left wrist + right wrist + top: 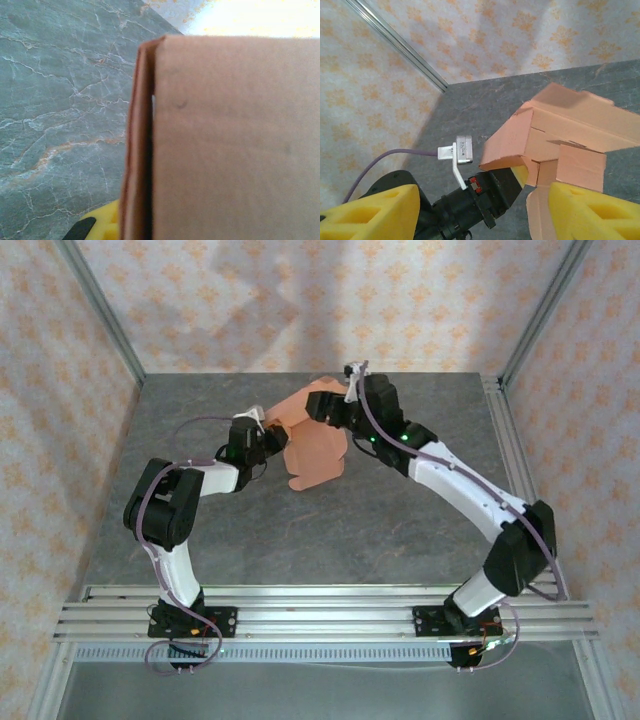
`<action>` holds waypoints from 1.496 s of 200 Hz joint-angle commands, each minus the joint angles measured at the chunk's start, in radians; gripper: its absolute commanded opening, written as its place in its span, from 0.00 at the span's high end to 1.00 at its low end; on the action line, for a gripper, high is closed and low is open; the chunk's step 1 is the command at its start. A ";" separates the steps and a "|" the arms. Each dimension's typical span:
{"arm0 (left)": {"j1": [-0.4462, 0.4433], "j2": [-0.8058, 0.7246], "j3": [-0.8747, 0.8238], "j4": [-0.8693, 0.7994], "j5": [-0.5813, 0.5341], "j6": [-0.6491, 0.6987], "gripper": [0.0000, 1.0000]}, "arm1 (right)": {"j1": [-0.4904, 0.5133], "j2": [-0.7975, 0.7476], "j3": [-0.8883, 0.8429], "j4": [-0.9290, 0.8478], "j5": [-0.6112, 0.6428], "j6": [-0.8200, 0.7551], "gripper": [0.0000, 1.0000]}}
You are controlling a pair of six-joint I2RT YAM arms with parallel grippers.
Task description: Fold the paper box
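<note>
Half-formed paper box sits between my arms: right gripper at its far edge, fingers spread but empty in the air above it, left gripper at its left wall, grip hidden, so I'd close softly and fold along the crease.

Rear centre blocked by raised paper box | near table open | walls hem three sides

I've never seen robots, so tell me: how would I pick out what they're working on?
Find the grey marbled table; at its far middle, two black-and-white arms meet. Between them is the paper box: salmon-pink card, flaps partly folded, the only pink thing there.
</note>
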 commanded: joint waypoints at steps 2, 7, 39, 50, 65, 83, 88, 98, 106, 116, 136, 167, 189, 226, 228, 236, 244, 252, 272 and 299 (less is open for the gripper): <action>0.008 -0.022 -0.019 0.028 -0.044 0.009 1.00 | 0.014 0.090 0.139 -0.179 0.036 -0.042 0.34; 0.008 -0.022 -0.020 0.027 -0.044 0.011 1.00 | 0.016 0.115 0.170 -0.200 0.035 -0.045 0.35; 0.008 -0.031 -0.017 0.009 -0.046 0.027 1.00 | 0.024 0.242 0.328 -0.298 0.019 -0.050 0.42; 0.008 -0.031 -0.016 0.006 -0.046 0.031 1.00 | 0.024 0.274 0.366 -0.319 0.021 -0.054 0.42; 0.008 -0.033 -0.019 0.008 -0.048 0.033 1.00 | 0.025 0.307 0.404 -0.338 0.025 -0.058 0.43; 0.008 -0.031 -0.021 0.012 -0.049 0.033 1.00 | 0.024 0.342 0.447 -0.362 0.039 -0.062 0.43; 0.008 -0.031 -0.021 0.013 -0.046 0.033 1.00 | 0.024 0.351 0.455 -0.367 0.043 -0.062 0.43; 0.008 -0.031 -0.022 0.014 -0.046 0.033 1.00 | 0.025 0.367 0.471 -0.380 0.054 -0.061 0.44; 0.008 -0.033 -0.023 0.015 -0.044 0.034 1.00 | 0.025 0.376 0.479 -0.383 0.057 -0.057 0.46; 0.008 -0.034 -0.024 0.016 -0.043 0.034 1.00 | 0.024 0.385 0.487 -0.385 0.060 -0.050 0.51; 0.008 -0.037 -0.027 0.018 -0.042 0.035 1.00 | 0.025 0.402 0.501 -0.385 0.055 -0.031 0.61; 0.007 -0.037 -0.030 0.019 -0.039 0.034 1.00 | 0.024 0.428 0.533 -0.395 0.041 -0.013 0.72; 0.008 -0.040 -0.031 0.019 -0.039 0.035 1.00 | 0.024 0.440 0.544 -0.398 0.038 -0.008 0.75; 0.008 -0.043 -0.035 0.019 -0.040 0.036 1.00 | 0.024 0.462 0.571 -0.412 0.025 0.000 0.79; 0.008 -0.043 -0.035 0.019 -0.041 0.036 1.00 | 0.024 0.462 0.572 -0.412 0.024 0.001 0.80; 0.008 -0.045 -0.034 0.018 -0.041 0.036 1.00 | 0.024 0.460 0.573 -0.411 0.023 0.000 0.84; 0.008 -0.044 -0.035 0.017 -0.042 0.037 1.00 | 0.025 0.459 0.573 -0.409 0.023 0.001 0.88; 0.008 -0.043 -0.036 0.018 -0.043 0.036 1.00 | 0.024 0.458 0.573 -0.409 0.027 0.001 0.91; 0.008 -0.042 -0.035 0.018 -0.043 0.035 1.00 | 0.024 0.452 0.575 -0.409 0.029 -0.003 0.98; 0.008 -0.041 -0.033 0.016 -0.043 0.036 1.00 | 0.024 0.443 0.573 -0.405 0.030 -0.001 0.79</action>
